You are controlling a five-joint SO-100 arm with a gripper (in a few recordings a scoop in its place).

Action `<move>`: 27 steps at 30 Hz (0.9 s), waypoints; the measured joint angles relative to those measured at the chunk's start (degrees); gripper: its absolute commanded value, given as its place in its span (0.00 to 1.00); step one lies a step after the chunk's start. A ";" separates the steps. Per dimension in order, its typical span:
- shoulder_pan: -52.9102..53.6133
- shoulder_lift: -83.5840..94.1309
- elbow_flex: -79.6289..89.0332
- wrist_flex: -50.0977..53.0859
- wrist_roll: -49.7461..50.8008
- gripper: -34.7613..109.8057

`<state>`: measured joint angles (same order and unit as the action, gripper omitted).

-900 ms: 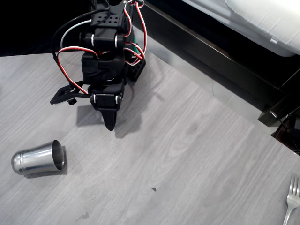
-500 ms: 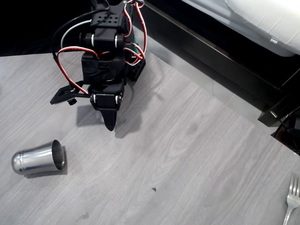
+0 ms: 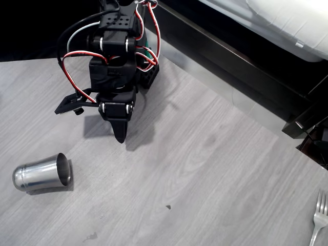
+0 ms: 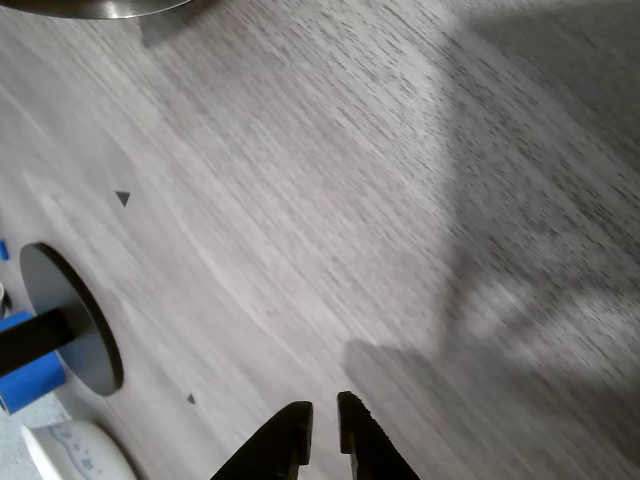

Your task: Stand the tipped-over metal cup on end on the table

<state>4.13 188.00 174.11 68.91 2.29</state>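
Steel: one metal cup (tipped)

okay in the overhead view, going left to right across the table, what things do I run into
Metal cup lying on its side → the hand, hanging over the table → the fork at the right edge.

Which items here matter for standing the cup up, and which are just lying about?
Job: metal cup, lying on its side; table; gripper, nearly closed and holding nothing, apart from the cup.
Lying about: fork at the right edge; dark round disc with blue part.
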 measured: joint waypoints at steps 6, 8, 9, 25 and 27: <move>0.00 0.00 0.00 0.00 0.00 0.24; 0.00 0.00 0.00 0.00 0.00 0.24; 0.00 0.00 0.00 0.00 0.00 0.24; 2.90 0.00 0.00 -0.88 -3.87 0.24; 3.25 0.00 -0.18 -1.32 -8.61 0.24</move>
<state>7.38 188.00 173.94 67.59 -6.33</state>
